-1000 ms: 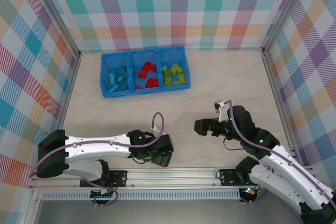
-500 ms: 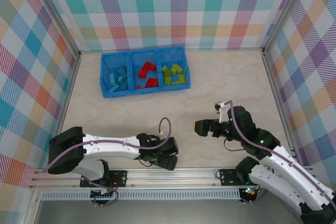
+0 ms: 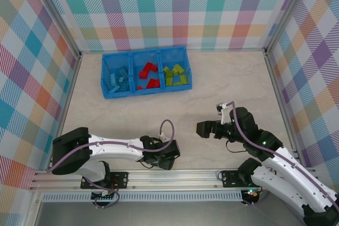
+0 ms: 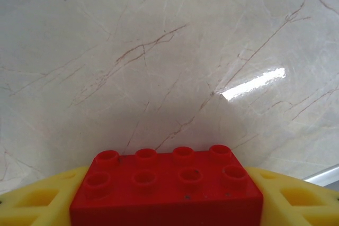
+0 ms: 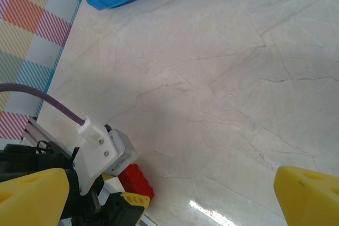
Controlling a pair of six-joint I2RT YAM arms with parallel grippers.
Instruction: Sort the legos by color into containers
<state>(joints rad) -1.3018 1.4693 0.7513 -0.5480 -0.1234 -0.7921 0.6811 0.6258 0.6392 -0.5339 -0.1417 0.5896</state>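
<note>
1 red lego (image 4: 165,183), a 2-by-4 brick with its studs up, sits between the 2 yellow fingers (image 4: 37,199) of the left end effector (image 4: 167,207). In the left wrist view the fingers press against both short ends of the brick with no gap showing, so the end effector is clamped on it. The brick rests on the marbled table (image 3: 127,115).

From above, the left end effector (image 3: 168,160) is low at the near edge of the table, just beside the metal rail (image 3: 180,173), with its arm stretched out along that edge. The right wrist view catches the same red lego (image 5: 136,179) as a small red block under the left arm's tip, touching the table.

Opposite it, the right end effector (image 3: 205,128) hovers to the right with its fingers spread wide and nothing between them; in its own view the 2 yellow fingertips (image 5: 310,197) sit at opposite corners.

Well apart from both, the blue bin tray (image 3: 104,75) lies at the far side of the table. Its 3 compartments hold blue legos (image 3: 119,80) on the left, red legos (image 3: 148,75) in the middle and green legos (image 3: 176,75) on the right.
</note>
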